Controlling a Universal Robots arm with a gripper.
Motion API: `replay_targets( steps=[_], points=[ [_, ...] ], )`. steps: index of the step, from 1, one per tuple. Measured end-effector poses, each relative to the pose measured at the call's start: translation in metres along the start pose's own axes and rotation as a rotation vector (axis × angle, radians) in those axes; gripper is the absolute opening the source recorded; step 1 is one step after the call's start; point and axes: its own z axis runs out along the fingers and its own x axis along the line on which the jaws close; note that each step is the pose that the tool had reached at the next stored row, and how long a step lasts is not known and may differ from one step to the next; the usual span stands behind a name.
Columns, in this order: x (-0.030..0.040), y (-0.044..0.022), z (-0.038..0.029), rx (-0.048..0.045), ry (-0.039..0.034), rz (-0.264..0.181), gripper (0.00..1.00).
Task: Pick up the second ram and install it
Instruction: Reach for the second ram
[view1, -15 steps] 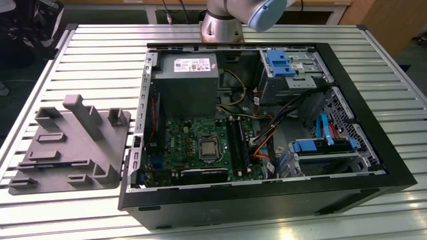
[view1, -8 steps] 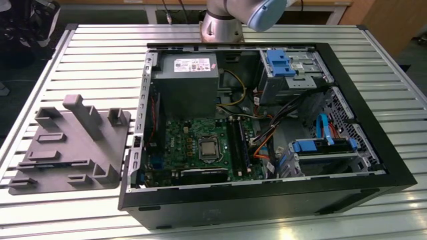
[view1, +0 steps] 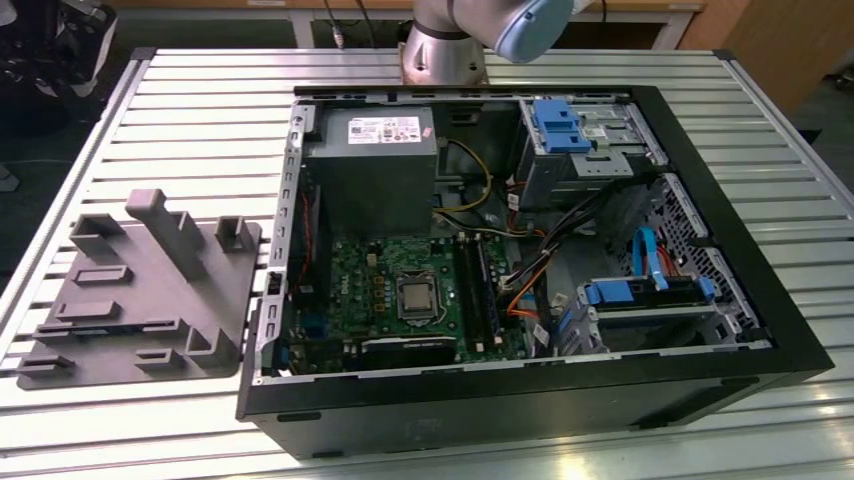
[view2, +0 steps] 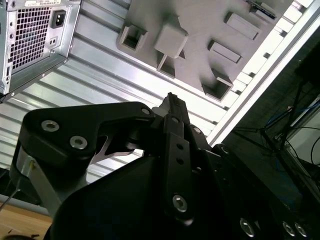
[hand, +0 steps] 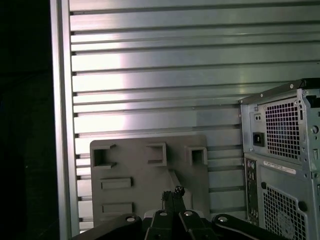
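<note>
In both wrist views my gripper (hand: 172, 191) (view2: 171, 99) hangs high above the slatted table, over the grey holder tray (hand: 150, 185) (view2: 200, 30). Its dark fingers are pressed together with nothing between them. The tray (view1: 134, 300) lies at the exterior view's left, beside the open computer case (view1: 534, 400). Long black memory slots (view1: 477, 285) run beside the processor on the green motherboard (view1: 387, 290). The second ram is not distinguishable: I cannot tell it from the dark slots.
The case's rear panel with its power socket and vent grilles (hand: 285, 150) (view2: 35, 35) stands close to the tray. Cables and blue drive brackets (view1: 641, 290) crowd the case's side at the exterior view's right. The arm's base (view1: 447, 50) stands behind the case. The table edge (hand: 62, 125) is near.
</note>
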Motion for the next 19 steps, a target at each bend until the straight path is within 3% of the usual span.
replay_targets(
  steps=[19],
  points=[
    [0.0006, -0.0090, 0.0016, 0.0006, -0.0001, 0.000, 0.11]
  ],
)
